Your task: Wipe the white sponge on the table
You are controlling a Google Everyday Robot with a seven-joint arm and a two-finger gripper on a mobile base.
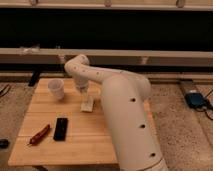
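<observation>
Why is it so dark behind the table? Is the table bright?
In the camera view the wall behind is nearly black, yet the square light-brown wooden table is evenly lit; the small flat white sponge looks brightest, with the claw just above its far end.

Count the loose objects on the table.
4: cup back left; sponge centre, by the gripper; phone and red item front left. The arm may hide more.
</observation>
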